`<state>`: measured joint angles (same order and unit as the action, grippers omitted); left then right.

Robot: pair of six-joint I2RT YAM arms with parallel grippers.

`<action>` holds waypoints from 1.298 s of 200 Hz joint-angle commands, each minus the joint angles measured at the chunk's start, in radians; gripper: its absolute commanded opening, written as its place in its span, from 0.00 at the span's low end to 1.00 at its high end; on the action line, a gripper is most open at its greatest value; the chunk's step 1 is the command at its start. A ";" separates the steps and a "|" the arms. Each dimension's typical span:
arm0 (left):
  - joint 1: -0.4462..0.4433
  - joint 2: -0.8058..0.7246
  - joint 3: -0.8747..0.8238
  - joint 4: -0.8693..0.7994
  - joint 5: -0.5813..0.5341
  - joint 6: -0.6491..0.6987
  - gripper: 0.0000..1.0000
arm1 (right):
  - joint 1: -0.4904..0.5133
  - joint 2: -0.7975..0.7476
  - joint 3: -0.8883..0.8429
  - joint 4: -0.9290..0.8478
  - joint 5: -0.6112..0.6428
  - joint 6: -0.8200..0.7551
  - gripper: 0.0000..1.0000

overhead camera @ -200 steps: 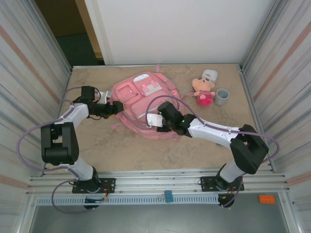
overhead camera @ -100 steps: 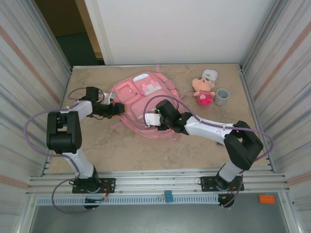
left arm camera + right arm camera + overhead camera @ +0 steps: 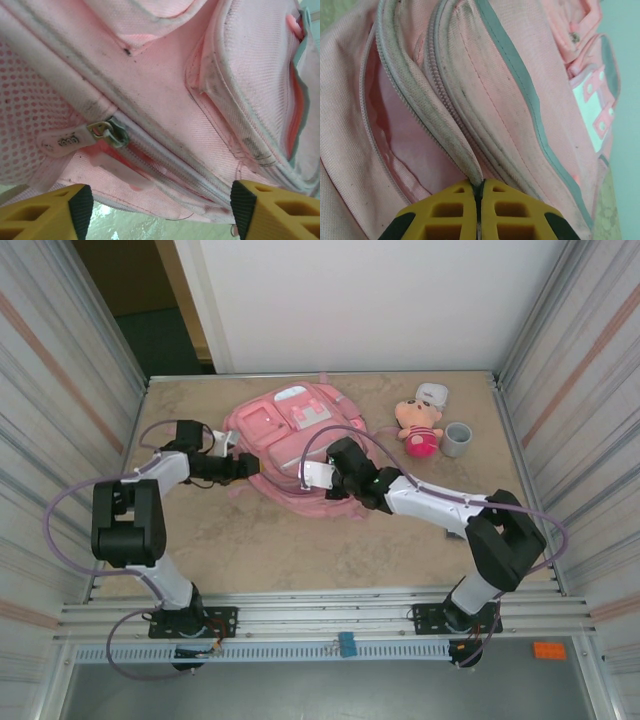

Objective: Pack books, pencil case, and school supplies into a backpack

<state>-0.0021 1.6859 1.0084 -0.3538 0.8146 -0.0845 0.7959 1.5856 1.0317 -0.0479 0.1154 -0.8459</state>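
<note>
The pink backpack [image 3: 298, 440] lay flat on the table [image 3: 300, 550], toward the far side. As far as I could judge, the packing had hardly begun. The job at hand looked like getting the bag open.

The right tool [image 3: 478, 200] was squeezed shut on the backpack. It pinched the thin edge of a zip flap [image 3: 451, 135] between its two yellow tips. Beside that flap a pocket gaped open, and pink lining [image 3: 390, 130] showed inside. The pocket was dim and partly hidden, so I could not tell for sure if anything lay deep in it. The part I could see looked bare.

The left tool [image 3: 160, 205] was spread wide and held nothing. It sat right at the left side of the bag. A small silver zip pull [image 3: 107, 134] was close in front of it, but the tips were not touching it.

So one pocket was partly open, and that seemed to be all that was done. The books, the pencil case and the school supplies all had to go inside, and I think the bag needed to open wider first.

A pink doll [image 3: 418, 427] and a grey cup [image 3: 457, 439] stood to the right of the bag, well apart from both tools. They were not part of the job.
</note>
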 commanded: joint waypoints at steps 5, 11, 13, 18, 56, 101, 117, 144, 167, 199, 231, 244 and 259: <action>-0.006 -0.085 0.007 -0.016 -0.023 0.071 0.78 | -0.022 -0.095 0.024 0.025 -0.032 0.042 0.00; -0.004 -0.101 0.009 -0.018 -0.034 0.092 0.78 | -0.024 -0.112 0.021 0.021 -0.044 0.039 0.00; -0.004 -0.107 0.009 -0.019 -0.037 0.103 0.78 | -0.026 -0.118 0.020 0.020 -0.048 0.038 0.00; -0.005 -0.121 0.008 -0.022 -0.046 0.129 0.78 | -0.030 -0.133 0.020 0.014 -0.058 0.035 0.00; -0.001 -0.185 -0.020 0.006 -0.062 0.309 0.77 | -0.080 -0.206 0.056 -0.056 -0.155 0.034 0.00; -0.037 -0.172 -0.034 0.042 -0.049 0.548 0.71 | -0.125 -0.200 0.110 -0.130 -0.193 0.016 0.00; -0.054 -0.142 -0.004 -0.014 -0.076 0.646 0.71 | -0.126 -0.202 0.110 -0.133 -0.199 0.020 0.00; -0.059 -0.090 0.008 -0.026 -0.138 0.712 0.66 | -0.125 -0.207 0.109 -0.141 -0.199 0.022 0.00; -0.062 -0.044 0.019 -0.008 -0.159 0.738 0.60 | -0.125 -0.215 0.110 -0.144 -0.208 0.023 0.00; -0.059 -0.003 0.066 -0.027 -0.164 0.747 0.57 | -0.125 -0.214 0.113 -0.146 -0.220 0.024 0.00; -0.061 0.009 0.080 -0.034 -0.166 0.768 0.47 | -0.123 -0.214 0.118 -0.152 -0.234 0.024 0.00; -0.063 0.013 0.092 -0.054 -0.150 0.788 0.41 | -0.121 -0.213 0.121 -0.152 -0.235 0.024 0.00; -0.078 0.018 0.103 -0.079 -0.139 0.816 0.38 | -0.121 -0.210 0.124 -0.151 -0.225 0.027 0.00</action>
<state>-0.0635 1.6844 1.0760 -0.3775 0.6525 0.6655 0.6785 1.4239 1.1019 -0.2115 -0.0860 -0.8429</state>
